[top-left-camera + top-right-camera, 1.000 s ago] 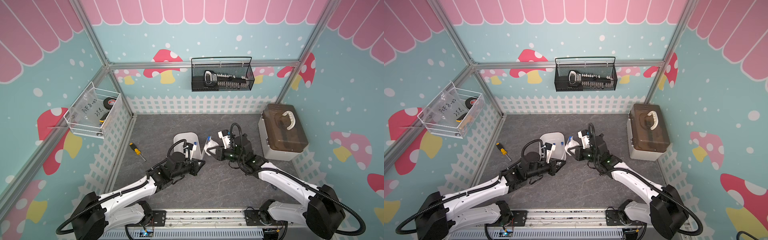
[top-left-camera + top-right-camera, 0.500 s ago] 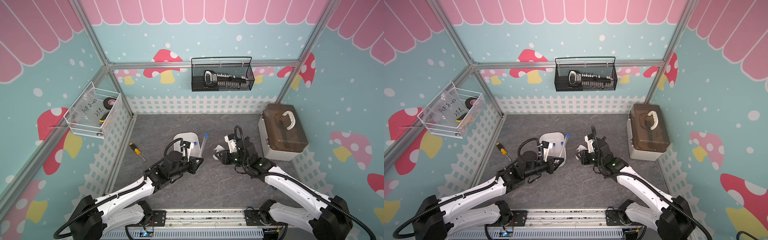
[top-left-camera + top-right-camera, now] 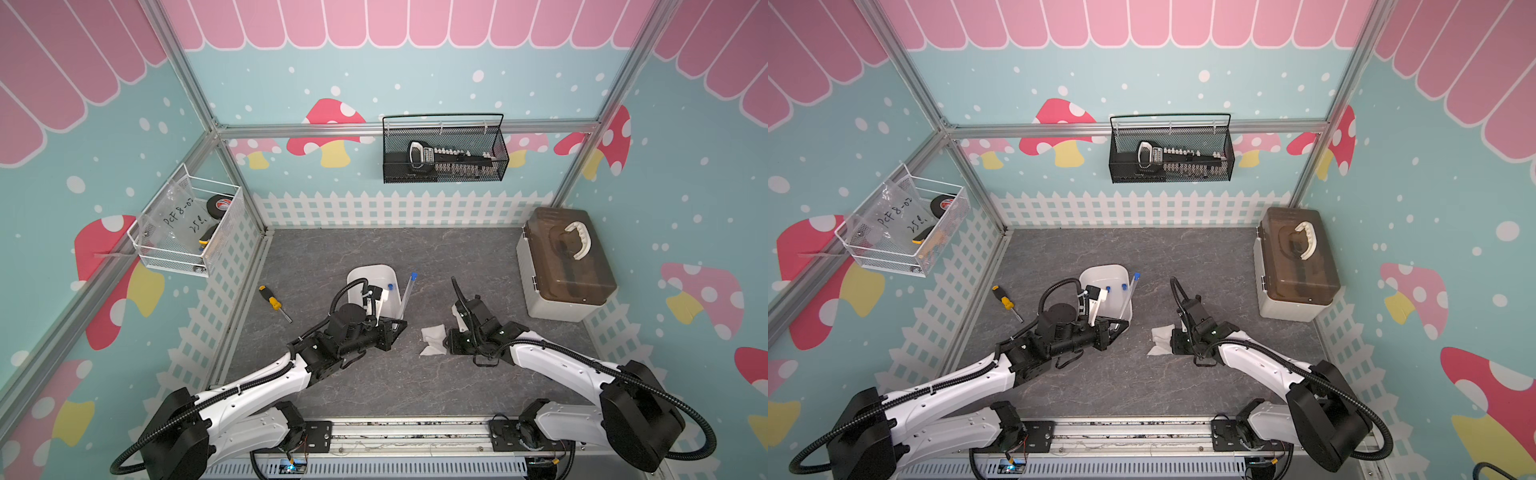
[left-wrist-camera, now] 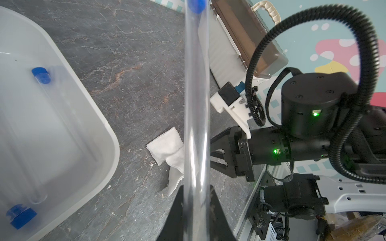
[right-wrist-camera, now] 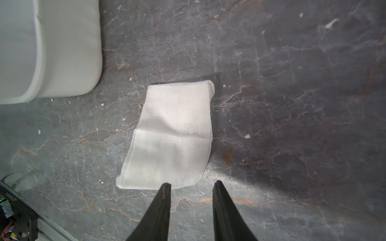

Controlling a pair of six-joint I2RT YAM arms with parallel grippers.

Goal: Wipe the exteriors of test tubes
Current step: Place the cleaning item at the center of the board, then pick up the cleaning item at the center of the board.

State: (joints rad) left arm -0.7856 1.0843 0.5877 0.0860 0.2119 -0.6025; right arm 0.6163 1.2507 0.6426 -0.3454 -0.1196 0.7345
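Note:
My left gripper (image 3: 397,326) (image 4: 196,189) is shut on the lower end of a clear test tube (image 3: 408,295) (image 3: 1128,295) (image 4: 196,104), whose blue cap points away from me. The tube is held above the floor, just right of the white tray (image 3: 365,268) (image 3: 1100,270) (image 4: 100,116). More blue-capped test tubes (image 3: 390,286) (image 3: 1108,288) (image 4: 41,75) lie in the tray. My right gripper (image 3: 449,340) (image 3: 1173,340) (image 5: 191,185) is open and low over the floor, with nothing between its fingers. A white gauze cloth (image 3: 433,338) (image 3: 1158,338) (image 5: 173,135) lies flat just beyond its tips.
A yellow-and-black screwdriver (image 3: 274,303) lies on the floor left of the tray. A brown-lidded box (image 3: 565,270) stands at the right wall. A black wire basket (image 3: 444,153) hangs on the back wall, a white one (image 3: 187,228) on the left wall.
The right gripper drew away from the tube, came down to the floor and opened, leaving the cloth lying there. The left gripper kept hold of the tube and shifted slightly back.

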